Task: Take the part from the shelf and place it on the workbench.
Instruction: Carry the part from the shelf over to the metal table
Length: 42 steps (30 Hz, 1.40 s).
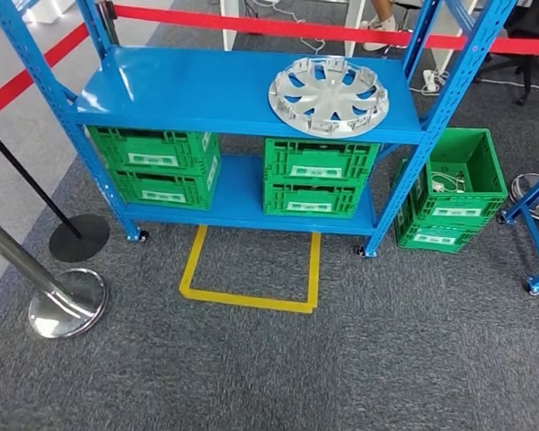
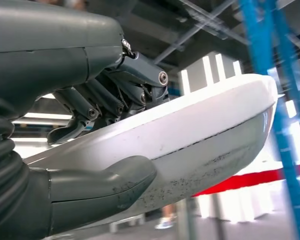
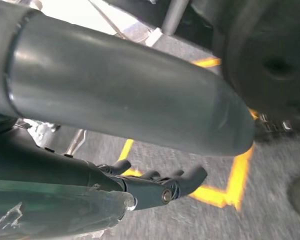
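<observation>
Left hand [image 2: 103, 130] clasping a silver-white part [image 2: 201, 135] — thumb under, fingers [image 2: 114, 97] over; right hand [image 3: 156, 185] (empty) outstretched

The right hand [image 3: 152, 185] comes in from 9 o'clock, its thick grey thumb [image 3: 141, 95] crossing toward 3 o'clock and its darker fingers [image 3: 171, 182] lying straight below, apart from the thumb, with nothing between them. Behind them lies grey carpet [image 3: 261, 220] marked with yellow tape [image 3: 231, 185] toward 4 o'clock.

One hubcap [image 1: 329, 94], six green crates [image 1: 319, 175]
</observation>
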{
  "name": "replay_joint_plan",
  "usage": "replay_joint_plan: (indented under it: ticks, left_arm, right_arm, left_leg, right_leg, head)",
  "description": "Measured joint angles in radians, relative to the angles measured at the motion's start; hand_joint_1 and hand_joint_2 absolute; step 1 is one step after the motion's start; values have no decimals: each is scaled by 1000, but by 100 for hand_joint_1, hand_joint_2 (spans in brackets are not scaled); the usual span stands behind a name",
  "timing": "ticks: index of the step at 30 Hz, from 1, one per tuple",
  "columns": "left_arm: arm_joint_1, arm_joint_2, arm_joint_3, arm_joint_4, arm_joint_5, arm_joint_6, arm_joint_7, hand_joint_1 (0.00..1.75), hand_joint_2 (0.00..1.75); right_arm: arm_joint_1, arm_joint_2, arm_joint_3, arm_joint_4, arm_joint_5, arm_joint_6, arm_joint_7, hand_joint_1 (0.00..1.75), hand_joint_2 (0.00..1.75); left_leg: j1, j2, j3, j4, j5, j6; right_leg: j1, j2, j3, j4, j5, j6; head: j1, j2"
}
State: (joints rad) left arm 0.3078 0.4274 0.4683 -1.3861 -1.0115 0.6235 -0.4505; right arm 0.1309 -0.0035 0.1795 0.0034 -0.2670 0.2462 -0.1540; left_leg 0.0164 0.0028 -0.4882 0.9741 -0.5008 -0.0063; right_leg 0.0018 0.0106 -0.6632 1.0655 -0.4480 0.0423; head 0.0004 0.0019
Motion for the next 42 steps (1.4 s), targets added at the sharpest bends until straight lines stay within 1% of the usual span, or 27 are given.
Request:
replay_joint_plan:
  ticks: [2, 3, 4, 6, 7, 8, 10, 11, 12, 14, 15, 18, 19, 20, 21, 23, 24, 26, 28, 30, 33, 34, 35, 36, 38, 40, 42]
  left_arm:
    - [13, -20, 58, -25, -17, -17, -18, 175, 175]
    - [17, -29, 83, -35, -24, -23, -24, 175, 175]
    - [19, -38, 104, -42, -28, -29, -28, 175, 175]
    - [24, -56, 141, -54, -34, -43, -37, 175, 175]
    - [27, -65, 157, -61, -37, -51, -43, 175, 175]
    - [29, -72, 173, -69, -40, -61, -52, 175, 175]
    - [30, -84, 202, -83, -47, -77, -67, 175, 175]
    - [29, -88, 214, -89, -50, -84, -73, 175, 175]
    - [28, -91, 225, -94, -53, -88, -77, 175, 175]
    - [27, -96, 244, -103, -56, -102, -83, 175, 175]
    - [27, -97, 252, -107, -55, -112, -83, 175, 175]
    - [25, -99, 269, -120, -45, -150, -83, 175, 175]
    - [25, -99, 272, -125, -42, -161, -82, 175, 175]
    - [24, -99, 275, -130, -39, -171, -82, 175, 175]
    - [24, -99, 279, -136, -37, -181, -81, 175, 175]
    - [23, -100, 287, -145, -35, -194, -81, 175, 175]
    - [21, -100, 290, -148, -35, -199, -81, 175, 175]
    - [17, -102, 291, -152, -35, -204, -81, 175, 175]
    - [16, -105, 292, -154, -36, -207, -82, 175, 175]
    - [13, -108, 293, -154, -36, -210, -82, 175, 175]
    - [9, -110, 296, -154, -32, -221, -82, 175, 175]
    - [8, -110, 297, -154, -31, -227, -81, 175, 175]
    - [6, -112, 298, -154, -31, -232, -79, 175, 175]
    - [5, -114, 298, -153, -33, -238, -74, 175, 175]
    - [4, -122, 299, -153, -49, -247, -58, 175, 175]
    - [0, -138, 300, -156, -75, -253, -37, 175, 175]
    - [-6, -158, 296, -166, -95, -257, -20, 175, 175]
  right_arm:
    - [1, 5, -4, 1, -2, 1, 0, 0, 0]
    - [-1, 6, -6, 1, -4, 1, 0, 0, 0]
    - [-3, 6, -8, 1, -6, 1, 0, 0, 0]
    - [-7, 6, -10, 1, -11, 4, -2, 0, 0]
    - [-8, 6, -10, 1, -13, 7, -3, 0, 0]
    - [-8, 5, -10, 1, -15, 10, -4, 0, 0]
    - [-10, 3, -10, 1, -18, 15, -7, 0, 0]
    - [-11, 3, -10, 1, -18, 18, -8, 0, 0]
    - [-11, 2, -10, 2, -19, 19, -9, 0, 0]
    - [-9, 2, -10, 3, -18, 22, -9, 0, 0]
    - [-9, 1, -10, 3, -18, 22, -8, 0, 0]
    - [-8, -2, -10, 3, -17, 25, -8, 0, 0]
    - [-9, -3, -10, 3, -17, 25, -8, 0, 0]
    - [-10, -3, -10, 3, -17, 26, -8, 0, 0]
    - [-12, -3, -10, 3, -17, 26, -8, 0, 0]
    - [-13, -4, -10, 3, -18, 27, -8, 0, 0]
    - [-14, -7, -10, 3, -18, 27, -8, 0, 0]
    - [-15, -11, -10, 3, -20, 27, -8, 0, 0]
    - [-15, -12, -10, 4, -21, 26, -7, 0, 0]
    - [-10, -13, -10, 5, -24, 26, -6, 0, 0]
    - [-8, -13, -10, 6, -28, 26, -4, 0, 0]
    - [-10, -13, -10, 6, -30, 26, -4, 0, 0]
    - [-13, -13, -10, 6, -34, 21, -8, 0, 0]
    - [-17, -12, -10, 6, -40, 6, -20, 0, 0]
    - [-38, 3, -9, 3, -59, -87, -58, 0, 0]
    - [-79, 40, -8, -16, -69, -309, -70, 0, 0]
    - [-123, 82, -2, -50, -63, -529, -39, 0, 0]
  left_leg:
    - [-2, 0, -28, 0, 23, 10]
    - [-4, 0, -43, 1, 36, 11]
    - [-7, 0, -59, 1, 49, 12]
    - [-12, 0, -91, 3, 75, 13]
    - [-15, 0, -105, 3, 87, 13]
    - [-17, -1, -115, 4, 99, 12]
    - [-19, -2, -128, 4, 120, 7]
    - [-17, -2, -130, 3, 132, 2]
    - [-16, -2, -132, 1, 143, -3]
    - [-12, -3, -142, 4, 140, -14]
    - [-11, -3, -150, 22, 108, -19]
    - [-6, -4, -183, 183, -51, -34]
    - [-4, -4, -188, 245, -69, -39]
    - [-1, -4, -185, 287, -58, -44]
    - [2, -4, -168, 299, -26, -50]
    - [13, -4, -89, 223, 27, -65]
    - [17, -4, -35, 151, 25, -71]
    - [20, -6, 33, 38, -16, -63]
    - [16, -5, 30, 12, -28, -37]
    - [16, -1, 7, 16, -12, -17]
    - [13, 1, -31, 16, 19, 0]
    - [11, 1, -45, 16, 30, 1]
    - [9, 1, -60, 16, 40, 2]
    - [6, -1, -74, 16, 50, 2]
    - [1, -6, -95, 16, 69, -2]
    - [2, -9, -111, 16, 86, -9]
    - [7, -11, -123, 14, 106, -21]
  right_leg:
    - [-2, -3, -21, 105, -110, 8]
    - [-1, -3, -28, 168, -150, 10]
    - [0, -3, -25, 217, -163, 8]
    - [5, -3, 20, 233, -117, -2]
    - [10, -2, 69, 190, -84, -11]
    - [16, -2, 132, 116, -73, -21]
    - [27, -1, 251, -55, -99, -37]
    - [31, -1, 281, -109, -117, -42]
    - [33, -2, 290, -132, -120, -44]
    - [30, -6, 269, -133, -97, -54]
    - [27, -9, 255, -134, -82, -60]
    - [24, -18, 205, -132, -40, -69]
    - [24, -20, 188, -128, -27, -68]
    - [23, -22, 170, -121, -16, -65]
    - [20, -23, 149, -110, -6, -61]
    - [16, -23, 108, -81, 6, -51]
    - [16, -23, 90, -64, 9, -46]
    - [19, -22, 62, -40, 20, -34]
    - [19, -19, 42, -33, 37, -22]
    - [15, -16, 24, -11, 5, -10]
    - [11, -15, -15, 145, -135, 5]
    - [10, -15, -24, 205, -157, 6]
    - [10, -15, -23, 244, -152, 5]
    - [11, -14, -10, 253, -123, 1]
    - [14, -6, 62, 171, -50, -14]
    - [17, 24, 162, 23, -48, -38]
    - [22, 44, 212, -69, -77, -49]
  head:
    - [7, 0]
    - [9, 0]
    - [10, 0]
    - [10, 0]
    - [10, 0]
    - [10, 0]
    - [9, 0]
    - [10, 0]
    - [11, 0]
    - [12, 0]
    - [11, 0]
    - [5, 0]
    - [4, 0]
    - [4, 0]
    - [3, 0]
    - [2, 0]
    - [1, 0]
    - [0, 0]
    - [1, 0]
    - [2, 0]
    - [5, 0]
    - [6, 0]
    - [6, 0]
    - [6, 0]
    - [6, 0]
    - [5, 0]
    - [5, 0]
